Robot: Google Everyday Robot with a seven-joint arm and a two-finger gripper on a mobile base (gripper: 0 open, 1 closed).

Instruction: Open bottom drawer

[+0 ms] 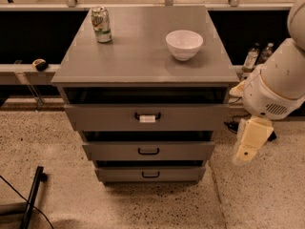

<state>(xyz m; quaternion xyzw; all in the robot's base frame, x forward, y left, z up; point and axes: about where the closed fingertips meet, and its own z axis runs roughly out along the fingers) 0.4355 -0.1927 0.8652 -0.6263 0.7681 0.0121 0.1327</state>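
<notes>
A grey desk with three drawers stands on a speckled floor. On its top are a drink can, upright near the back left corner, and a white bowl towards the right, well apart from the can.

The bottom drawer is the lowest and narrowest front, just above the floor, with a small black loop handle at its middle. Above it is the middle drawer, slightly wider and with a similar handle. Above that is the large top drawer, whose handle carries a white label. A dark gap shows above each front.

The white robot arm comes in from the right edge. Its cream pincer hangs to the right of the desk, about level with the middle drawer, pointing down and left. It is apart from the desk and touches no handle. It holds nothing, and it is open.

Two bottles stand behind the arm, and a black pole lies on the floor at lower left.
</notes>
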